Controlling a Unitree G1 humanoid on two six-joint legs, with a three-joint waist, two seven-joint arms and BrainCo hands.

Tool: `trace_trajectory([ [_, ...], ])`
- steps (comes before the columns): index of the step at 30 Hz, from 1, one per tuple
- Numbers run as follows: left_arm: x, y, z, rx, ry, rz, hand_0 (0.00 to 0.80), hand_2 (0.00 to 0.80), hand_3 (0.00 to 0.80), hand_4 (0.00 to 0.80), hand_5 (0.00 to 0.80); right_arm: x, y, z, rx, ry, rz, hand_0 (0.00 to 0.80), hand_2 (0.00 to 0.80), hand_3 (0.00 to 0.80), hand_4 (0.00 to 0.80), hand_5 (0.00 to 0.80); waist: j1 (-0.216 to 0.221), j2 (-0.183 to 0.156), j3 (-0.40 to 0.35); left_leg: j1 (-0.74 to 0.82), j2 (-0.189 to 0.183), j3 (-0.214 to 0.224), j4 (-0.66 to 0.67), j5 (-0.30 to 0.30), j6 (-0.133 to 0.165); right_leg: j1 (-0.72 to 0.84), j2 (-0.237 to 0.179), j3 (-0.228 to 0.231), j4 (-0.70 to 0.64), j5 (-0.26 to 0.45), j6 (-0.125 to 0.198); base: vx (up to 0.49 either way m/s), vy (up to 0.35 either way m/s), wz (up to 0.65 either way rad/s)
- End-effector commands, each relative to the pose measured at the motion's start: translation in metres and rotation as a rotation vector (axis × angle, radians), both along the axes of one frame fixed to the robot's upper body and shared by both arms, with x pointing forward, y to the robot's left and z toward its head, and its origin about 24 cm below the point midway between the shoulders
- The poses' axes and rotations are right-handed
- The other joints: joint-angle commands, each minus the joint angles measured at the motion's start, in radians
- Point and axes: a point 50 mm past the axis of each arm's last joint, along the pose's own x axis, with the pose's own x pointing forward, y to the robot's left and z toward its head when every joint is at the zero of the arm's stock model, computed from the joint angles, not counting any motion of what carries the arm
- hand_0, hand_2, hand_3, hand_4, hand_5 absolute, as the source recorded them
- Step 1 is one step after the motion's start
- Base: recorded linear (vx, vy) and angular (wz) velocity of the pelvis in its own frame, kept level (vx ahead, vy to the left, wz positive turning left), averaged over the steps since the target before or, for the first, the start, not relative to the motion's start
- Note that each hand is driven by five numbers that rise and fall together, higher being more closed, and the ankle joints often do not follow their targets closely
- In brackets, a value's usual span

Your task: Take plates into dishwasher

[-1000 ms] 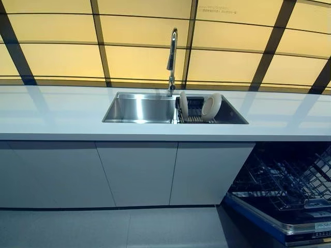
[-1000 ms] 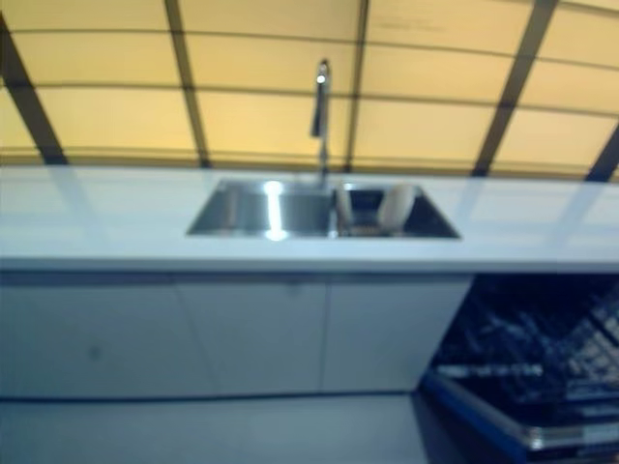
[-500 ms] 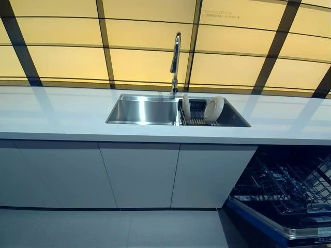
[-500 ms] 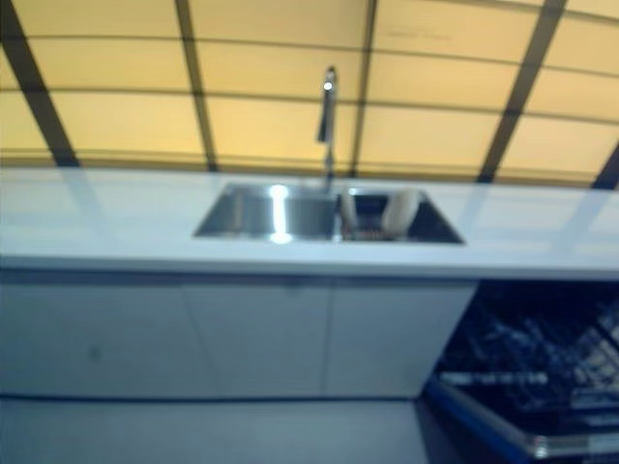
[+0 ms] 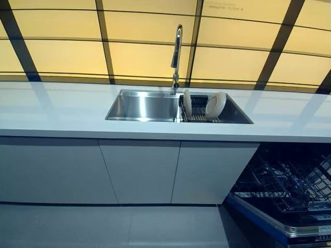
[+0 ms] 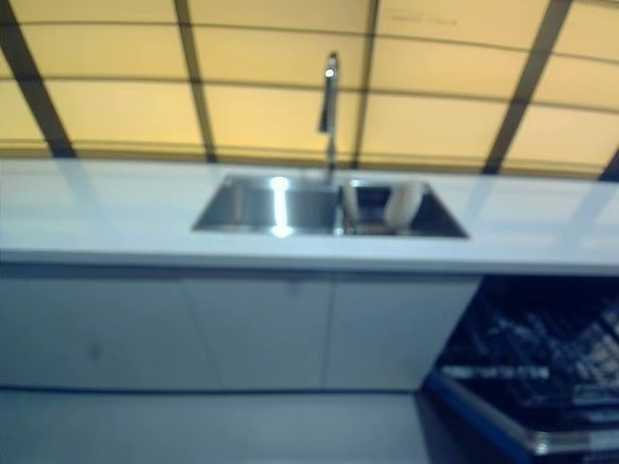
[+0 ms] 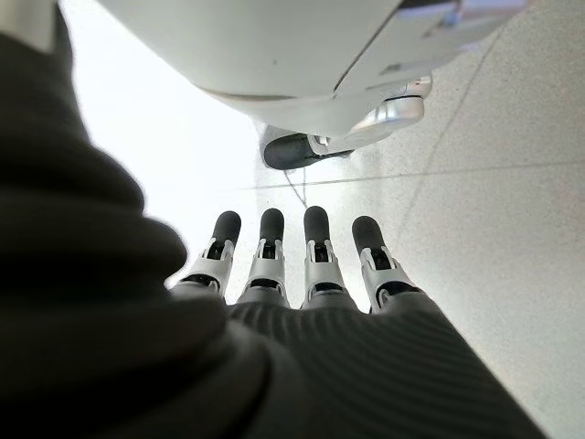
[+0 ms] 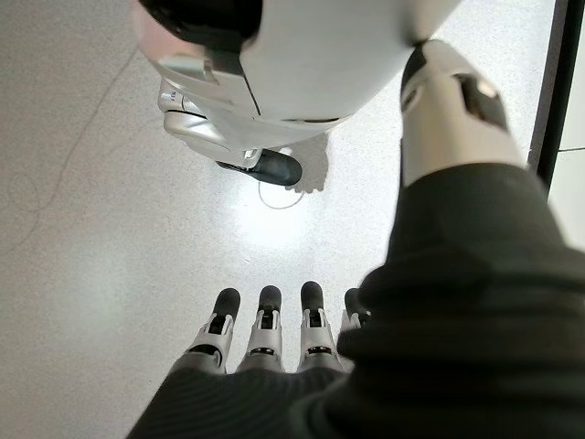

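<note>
plates (image 5: 214,105): two, upright in sink rack (image 5: 199,114). left hand (image 7: 311,274), right hand (image 8: 265,343): fingers straight, empty. advice: approach squarely; grip rim firmly.

Brushed steel sink (image 5: 145,107), glossy white worktop (image 5: 62,111), glazed plates (image 5: 214,105).

The left hand (image 7: 274,297) had silver fingers (image 7: 316,261) with rounded dark tips, each silver part bearing a small dark inset. A dark grey cover (image 7: 366,366) with fine ribs wrapped its back and wrist. The right hand (image 8: 265,352) looked the same: silver fingers (image 8: 309,331), dark tips, and a ribbed dark cover (image 8: 457,302). Its thumb (image 8: 448,128) was pale silver with a dark patch.
</note>
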Motion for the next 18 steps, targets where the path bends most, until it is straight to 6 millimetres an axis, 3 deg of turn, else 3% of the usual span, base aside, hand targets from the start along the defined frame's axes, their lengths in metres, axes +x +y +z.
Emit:
trace_trajectory([
  [1,0.012,-0.012,-0.002,-0.017,-0.013,0.055,0.0,0.0,0.0,0.0,0.0,0.006,0.005,0.0,0.023,0.033,0.067,0.0,0.0,0.0,0.0,0.0,0.028,0.03,0.046,0.025,-0.101,0.002,-0.002,-0.097,0.104,-0.052,0.103,0.002,0.003,0.023,-0.026,0.0,0.0,0.0],
  [8,0.017,-0.012,-0.001,-0.009,-0.032,0.048,0.0,0.0,0.0,0.0,0.0,0.009,0.006,0.0,0.035,0.035,0.087,0.0,0.0,0.0,0.0,0.0,0.026,0.032,0.046,0.033,-0.101,-0.001,-0.002,-0.1,0.106,-0.042,0.108,-0.001,0.003,0.013,-0.033,-0.009,-0.033,0.01],
  [17,0.02,-0.009,0.0,0.033,-0.022,0.067,0.0,0.0,0.0,0.0,0.0,0.018,0.006,0.002,0.048,0.024,0.094,0.0,0.0,0.0,0.0,0.0,0.027,0.032,0.059,0.067,-0.096,-0.041,-0.002,-0.093,0.112,-0.034,0.123,0.005,0.068,-0.039,-0.062,0.008,-0.071,0.07],
  [18,0.018,-0.007,0.0,0.045,-0.012,0.094,0.0,0.0,0.0,0.0,0.0,0.023,0.005,0.003,0.049,0.017,0.106,0.0,0.0,0.0,0.0,0.0,0.03,0.018,0.074,0.025,-0.09,-0.034,0.126,-0.131,0.111,-0.051,0.113,0.007,0.12,-0.067,-0.08,-0.003,-0.102,0.07],
])
